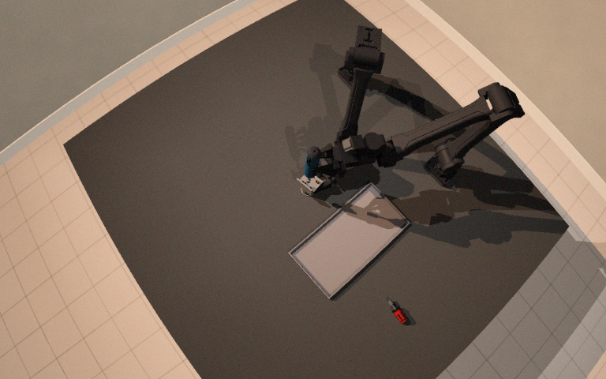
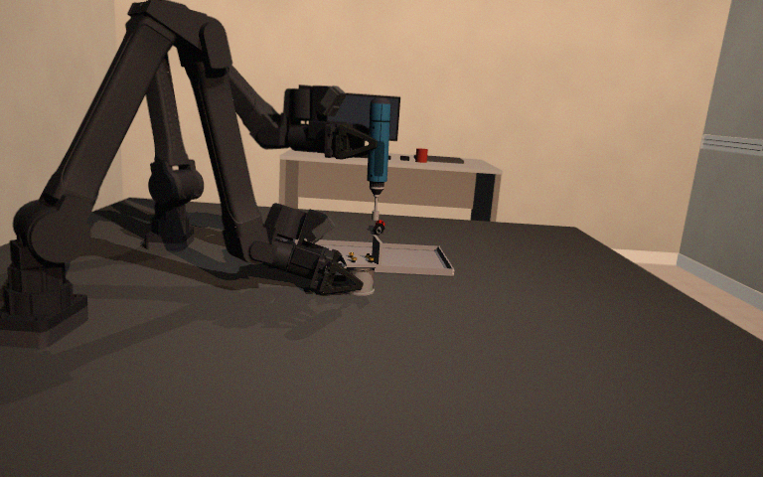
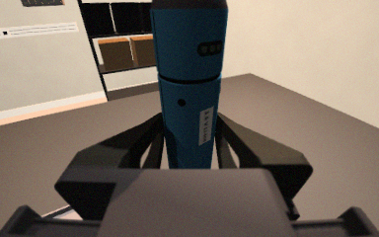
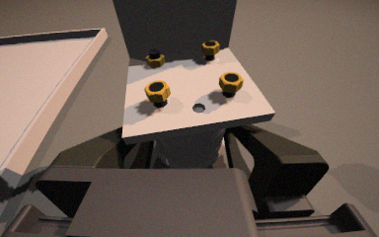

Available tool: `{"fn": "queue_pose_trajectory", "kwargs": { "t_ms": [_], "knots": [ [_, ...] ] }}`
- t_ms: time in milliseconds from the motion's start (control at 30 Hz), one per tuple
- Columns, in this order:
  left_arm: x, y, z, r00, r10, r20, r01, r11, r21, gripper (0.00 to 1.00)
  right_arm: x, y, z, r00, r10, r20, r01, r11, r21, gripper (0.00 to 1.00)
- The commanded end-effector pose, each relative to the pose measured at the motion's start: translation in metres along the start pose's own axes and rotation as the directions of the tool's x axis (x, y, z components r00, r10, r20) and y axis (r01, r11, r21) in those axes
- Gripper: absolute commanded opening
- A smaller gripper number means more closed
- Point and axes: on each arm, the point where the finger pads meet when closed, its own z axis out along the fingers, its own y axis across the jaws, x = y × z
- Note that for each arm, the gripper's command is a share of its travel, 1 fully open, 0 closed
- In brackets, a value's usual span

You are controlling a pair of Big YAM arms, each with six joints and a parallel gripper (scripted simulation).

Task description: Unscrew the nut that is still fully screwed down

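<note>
The joint module (image 4: 189,148) stands on the table beside the tray, also seen in the top view (image 1: 311,183). Its pale bracket (image 4: 192,96) lies on top with several yellow nuts. The two near nuts (image 4: 157,91) (image 4: 230,81) stand raised on their studs. The far left nut (image 4: 155,59) sits lowest, with its stud end showing above it. My right gripper (image 2: 349,283) is shut on the module's body, low at the table. My left gripper (image 2: 366,145) is shut on the blue nut driver (image 2: 379,146) (image 3: 189,89) and holds it upright. Its tip (image 2: 375,216) hangs well above the bracket.
A shallow grey tray (image 1: 349,238) lies next to the module. A small red-handled screwdriver (image 1: 398,313) lies on the table beyond the tray. A desk (image 2: 387,180) stands off the table at the back.
</note>
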Motion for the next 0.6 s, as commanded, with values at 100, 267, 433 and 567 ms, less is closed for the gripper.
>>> {"fn": "queue_pose_trajectory", "kwargs": {
  "t_ms": [100,267,433,567],
  "knots": [
    [-0.057,0.006,0.011,0.991,0.014,0.134,-0.012,1.0,-0.012,0.42,-0.01,0.004,0.003,1.0,0.018,0.019,-0.017,1.0,-0.004,0.59],
    [-0.029,0.006,0.001,0.996,0.015,0.085,-0.014,1.0,-0.011,0.42,-0.01,0.004,0.003,1.0,0.018,0.019,-0.017,1.0,-0.004,0.59],
    [-0.052,0.006,0.006,0.992,0.014,0.126,-0.013,1.0,-0.011,0.42,-0.01,0.004,0.003,1.0,0.018,0.019,-0.017,1.0,-0.004,0.59],
    [-0.04,0.006,0.002,0.994,0.015,0.104,-0.014,1.0,-0.011,0.42,-0.01,0.004,0.003,1.0,0.018,0.019,-0.017,1.0,-0.004,0.59]
  ]
}}
